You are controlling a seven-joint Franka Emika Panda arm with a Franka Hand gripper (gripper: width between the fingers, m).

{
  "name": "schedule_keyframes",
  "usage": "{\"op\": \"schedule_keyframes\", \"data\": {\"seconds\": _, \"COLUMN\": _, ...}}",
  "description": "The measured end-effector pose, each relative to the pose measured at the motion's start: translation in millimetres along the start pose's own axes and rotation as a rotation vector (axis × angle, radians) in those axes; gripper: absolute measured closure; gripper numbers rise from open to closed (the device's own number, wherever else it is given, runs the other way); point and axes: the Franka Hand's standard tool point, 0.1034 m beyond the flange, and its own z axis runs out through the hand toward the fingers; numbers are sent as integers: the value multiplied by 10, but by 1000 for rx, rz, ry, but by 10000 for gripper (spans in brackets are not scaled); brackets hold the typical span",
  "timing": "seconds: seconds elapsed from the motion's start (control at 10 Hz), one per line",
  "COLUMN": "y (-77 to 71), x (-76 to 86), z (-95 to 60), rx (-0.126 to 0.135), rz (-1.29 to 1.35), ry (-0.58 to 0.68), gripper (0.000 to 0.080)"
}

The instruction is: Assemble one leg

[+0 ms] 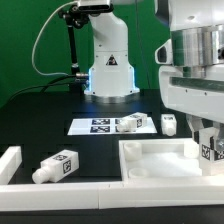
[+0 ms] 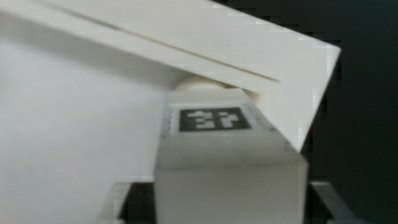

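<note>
tool (image 1: 207,140) cut off by exterior view's right edge, jaw state unclear, tray-like part (image 1: 150,162) partly cropped

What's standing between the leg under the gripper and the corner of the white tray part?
Nothing visible. The gripper holds the leg, and in the wrist view the leg's end already meets the corner of the tray-like part. The other legs lie apart, toward the exterior view's left.
</note>
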Motion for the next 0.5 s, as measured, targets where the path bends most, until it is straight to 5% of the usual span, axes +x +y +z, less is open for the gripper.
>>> {"op": "schedule_keyframes", "data": {"seconds": 0.5, "y": 14, "x": -10, "z": 2, "rx": -2, "rz": 309, "ry": -16, "gripper": 511}}
